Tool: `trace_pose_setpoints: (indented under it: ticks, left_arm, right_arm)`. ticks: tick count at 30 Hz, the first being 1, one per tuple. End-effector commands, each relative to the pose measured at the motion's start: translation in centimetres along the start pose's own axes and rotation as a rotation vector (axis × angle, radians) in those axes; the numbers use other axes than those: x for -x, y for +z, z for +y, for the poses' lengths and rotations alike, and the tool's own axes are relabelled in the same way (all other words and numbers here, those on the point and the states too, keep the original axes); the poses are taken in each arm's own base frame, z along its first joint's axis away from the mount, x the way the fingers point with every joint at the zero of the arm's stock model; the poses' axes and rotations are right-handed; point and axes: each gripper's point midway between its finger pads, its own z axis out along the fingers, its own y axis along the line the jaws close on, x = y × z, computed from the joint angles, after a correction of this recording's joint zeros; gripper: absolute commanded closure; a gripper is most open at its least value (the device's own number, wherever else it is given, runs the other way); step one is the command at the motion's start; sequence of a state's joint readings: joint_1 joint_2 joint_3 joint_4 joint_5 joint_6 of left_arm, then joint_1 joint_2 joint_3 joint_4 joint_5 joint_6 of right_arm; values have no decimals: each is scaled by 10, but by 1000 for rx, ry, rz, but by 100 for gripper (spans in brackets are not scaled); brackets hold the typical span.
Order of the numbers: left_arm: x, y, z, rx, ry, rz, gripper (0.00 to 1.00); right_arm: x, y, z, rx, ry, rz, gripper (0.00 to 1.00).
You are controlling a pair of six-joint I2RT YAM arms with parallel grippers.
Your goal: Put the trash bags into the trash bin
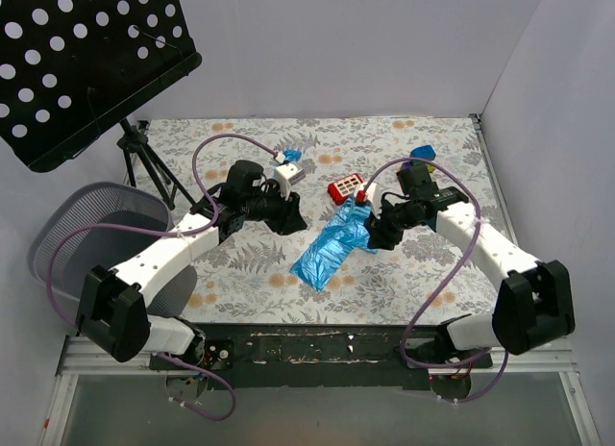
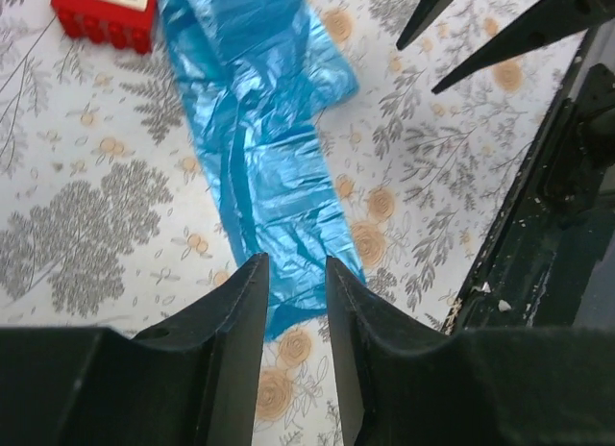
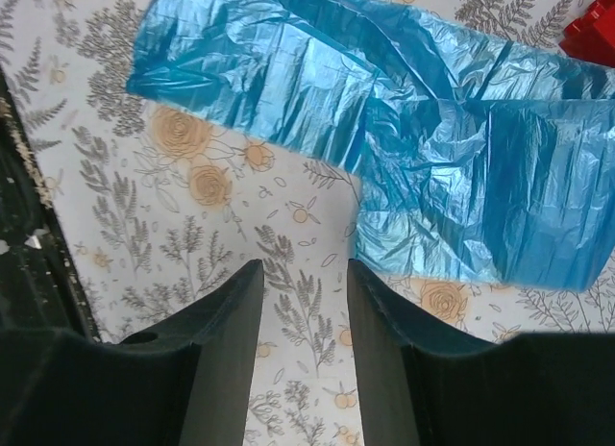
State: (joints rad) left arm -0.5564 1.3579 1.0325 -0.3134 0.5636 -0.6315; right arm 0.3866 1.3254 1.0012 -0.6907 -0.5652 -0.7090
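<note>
The blue trash bag (image 1: 332, 244) lies flat and crinkled on the flowered tablecloth between my two arms. It runs down the middle of the left wrist view and fills the upper part of the right one (image 2: 264, 158) (image 3: 423, 129). My left gripper (image 1: 296, 221) (image 2: 295, 271) hangs open well above the bag's near end, holding nothing. My right gripper (image 1: 375, 235) (image 3: 303, 273) is open beside the bag's edge, with only cloth between its fingers. The trash bin (image 1: 82, 230), grey mesh, stands at the far left, partly behind the left arm.
A red toy block (image 1: 346, 189) (image 2: 104, 9) (image 3: 591, 33) touches the bag's far end. Small brick toys (image 1: 288, 163) (image 1: 421, 156) sit farther back. A black perforated music stand (image 1: 86, 61) rises at the back left. The table's dark front rail (image 2: 538, 206) runs close by.
</note>
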Motion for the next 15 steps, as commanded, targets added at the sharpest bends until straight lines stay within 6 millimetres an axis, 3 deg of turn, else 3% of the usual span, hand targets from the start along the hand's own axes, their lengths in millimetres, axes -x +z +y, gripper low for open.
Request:
trace_pose_setpoints:
  ticks: [1,11,15]
  left_arm:
    - [-5,-23,14,129,4,-10,70]
    - [-19,-40,17,186,10,4,66]
    - [-19,-41,18,193,16,3,66]
  right_arm:
    - [-2,23,-27,-17,-118,-1,51]
    - [-18,63,-46,92,-238,65,50]
    - [-14,75,-50,120,-240,66,50]
